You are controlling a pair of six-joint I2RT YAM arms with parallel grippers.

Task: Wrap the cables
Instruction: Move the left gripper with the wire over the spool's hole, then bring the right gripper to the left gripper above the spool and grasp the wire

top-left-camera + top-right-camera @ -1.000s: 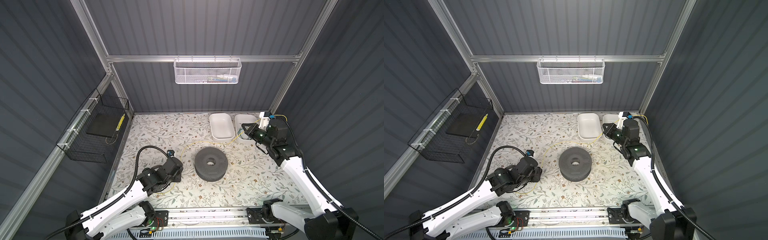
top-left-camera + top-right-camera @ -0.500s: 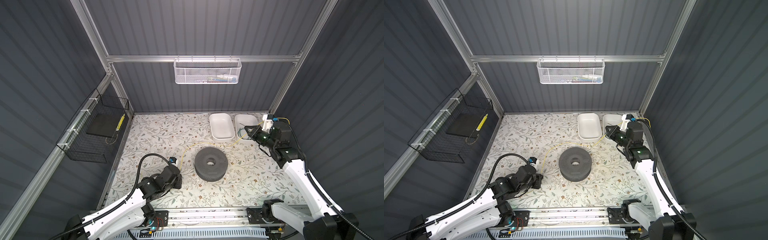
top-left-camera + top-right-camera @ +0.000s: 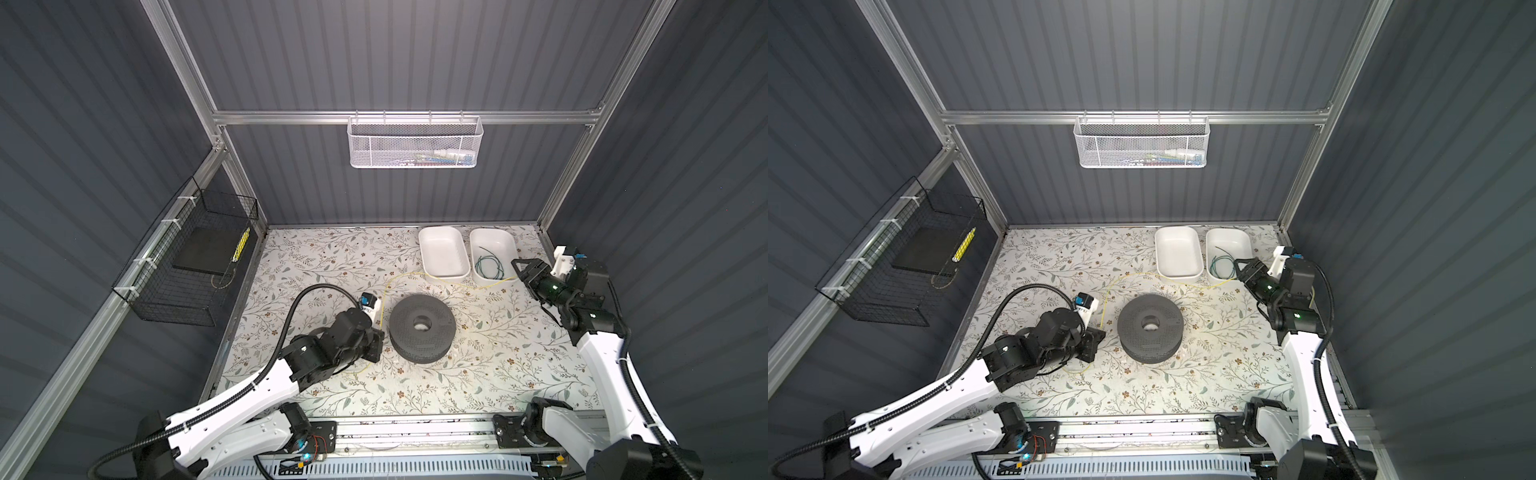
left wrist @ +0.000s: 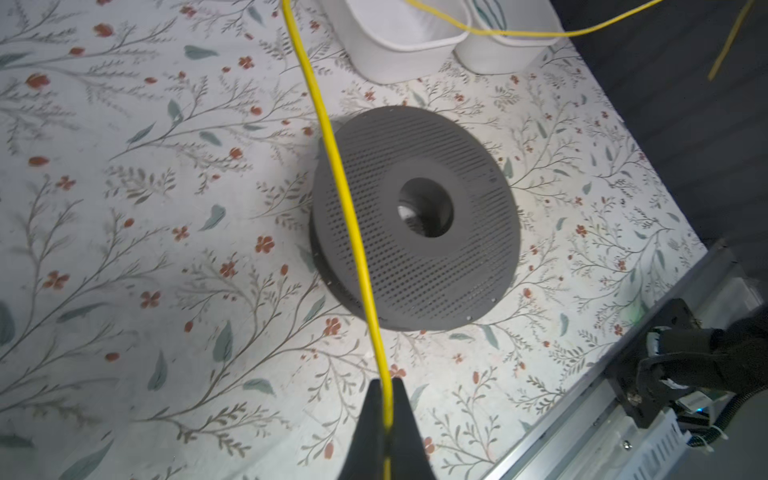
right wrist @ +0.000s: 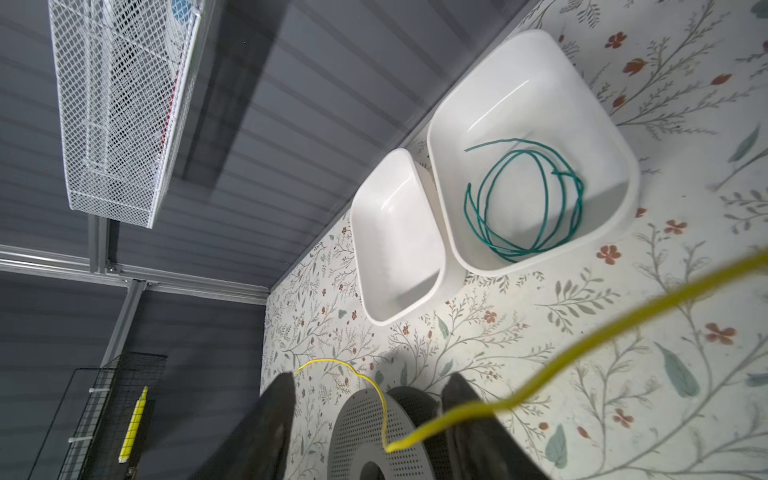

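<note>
On the floral tabletop [image 3: 316, 257], a grey perforated spool [image 3: 440, 328] lies flat near the middle. Just to its left, the left gripper [image 4: 384, 386] is clenched on the yellow cable [image 4: 334, 153]. The left wrist view shows the strand pinched between the two dark fingertips.

In both top views the cable leads from that grip toward the far side, alongside the spool's left edge. Whether it touches the spool cannot be told. It then bends to the right in a shallow arc and runs along the near side of two white bins toward the far right corner. A short yellow tail lies on the table on the near side of the left gripper.

At the far right, the right gripper [image 5: 370, 378] sits just beside the right-hand bin [image 3: 492, 232], its jaws standing well apart and grasping nothing. In the right wrist view the cable crosses in front of one finger [image 5: 461, 399], and a bend in it sits in the gap between the two fingers.

The right-hand bin holds a loose coil of green wire [image 5: 515, 252], while the left-hand bin [image 3: 440, 249] touches it side by side. A white mesh basket [image 3: 415, 145] hangs on the far rail, and a black wire basket [image 3: 187, 266] hangs on the left wall.
</note>
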